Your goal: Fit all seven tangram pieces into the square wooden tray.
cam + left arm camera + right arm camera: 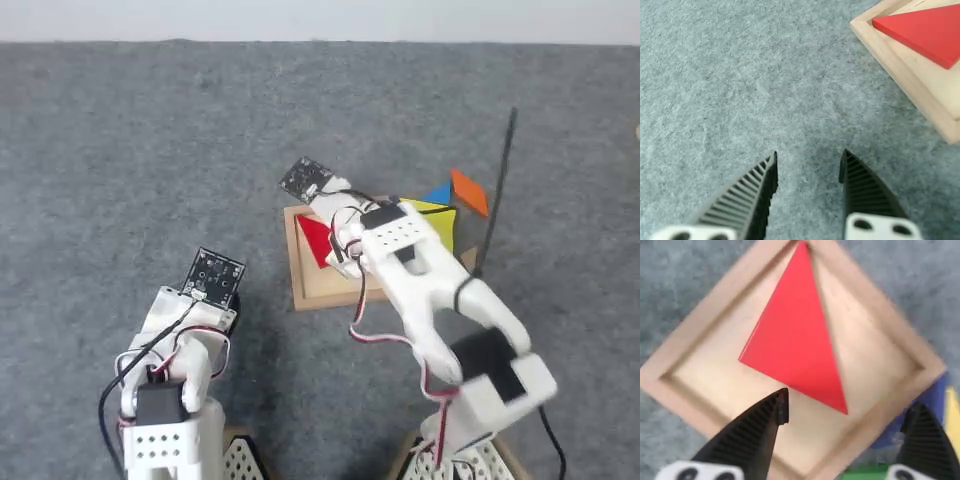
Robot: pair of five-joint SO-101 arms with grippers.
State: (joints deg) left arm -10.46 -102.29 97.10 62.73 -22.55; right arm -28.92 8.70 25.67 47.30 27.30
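Note:
The square wooden tray [705,335] holds one red triangle [795,345] lying flat in its recess. My right gripper [847,417] hovers open just above the tray, with nothing between its fingers. In the high view the right arm [400,250] reaches over the tray [315,290] and the red triangle [314,238]. Yellow [440,218], blue [438,194] and orange [470,190] pieces lie bunched at the tray's far right side. My left gripper [809,157] is open over bare carpet, short of the tray's corner [900,65] and the red triangle [930,27].
Grey carpet covers the table. A black cable [497,190] rises beside the loose pieces. A sliver of green piece [865,472] shows by the tray's edge, next to the blue [935,395] and yellow [952,410] ones. The left arm [185,340] stands at the front left.

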